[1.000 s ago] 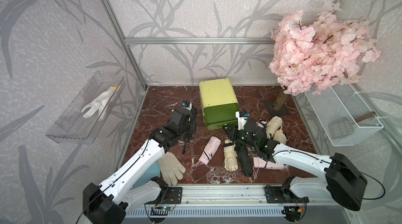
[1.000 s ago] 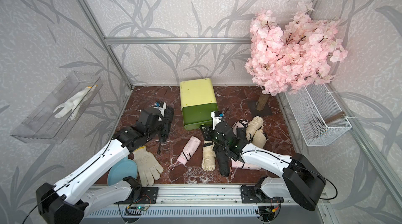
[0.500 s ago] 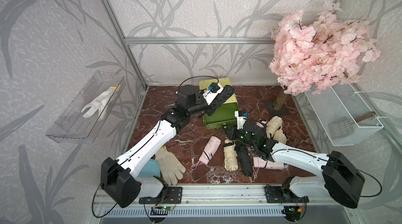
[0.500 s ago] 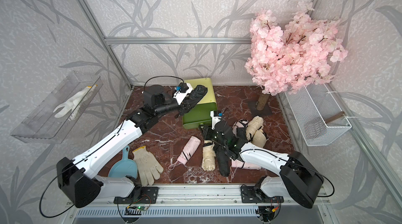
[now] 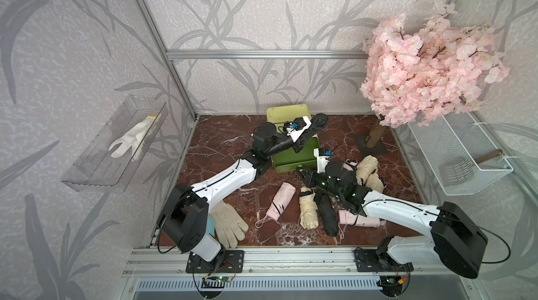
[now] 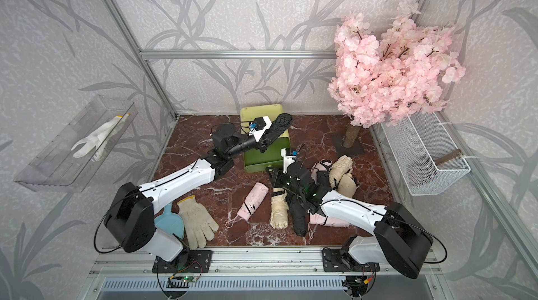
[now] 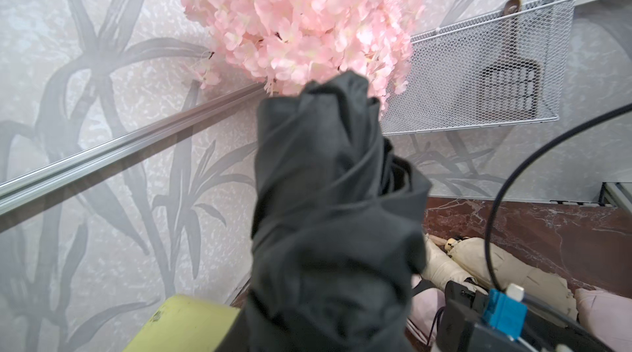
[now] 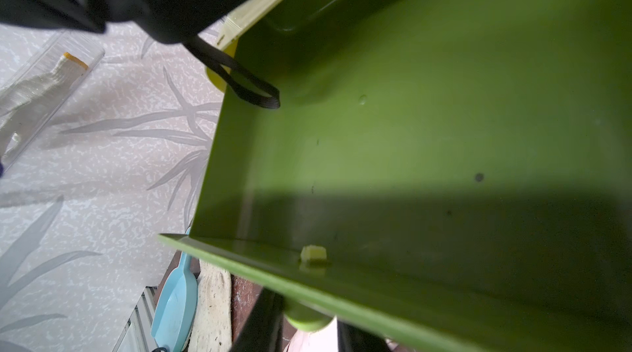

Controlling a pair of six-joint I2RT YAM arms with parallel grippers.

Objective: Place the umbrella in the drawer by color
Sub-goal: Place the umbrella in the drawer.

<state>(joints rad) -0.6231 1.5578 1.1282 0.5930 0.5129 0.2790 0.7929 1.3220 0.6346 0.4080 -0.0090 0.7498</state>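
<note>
The brown marble table (image 5: 221, 144) carries a pale yellow chest (image 5: 286, 112) with green drawers. One of these, the open drawer (image 8: 427, 162), is pulled out toward the right fingers (image 8: 260, 323), which are pressed together on its round knob (image 8: 307, 324). Its inside is bare. I cannot tell which level of the chest it belongs to. Behind the right fingers, on their arm's side, a pink umbrella (image 5: 279, 202) and a cream umbrella (image 5: 308, 211) lie on the table.

The black umbrella (image 5: 316, 123) is off the table. It is pinched in the left fingers (image 5: 301, 144), above the chest and higher than the right fingers. It is folded and rolled. Its long axis goes from the left fingers obliquely up and away, and the far end points to the pink blossom tree (image 5: 428, 71). The near end stays at the fingers, and from it a thin black strap (image 8: 253, 92) hangs in a loop over the rear part of the open drawer.

In my judgement this umbrella is light, with soft and rather slippery cloth around a stiff core of shaft and ribs. The cloth alone can slide or bunch. So the good place to take hold is the middle of the roll, across the short axis, firmly enough to press on the core. The present hold seems nearer to the strap end, so the free end may swing. To go in, the long axis should probably lie along the drawer, and the strap could catch on its edge.
</note>
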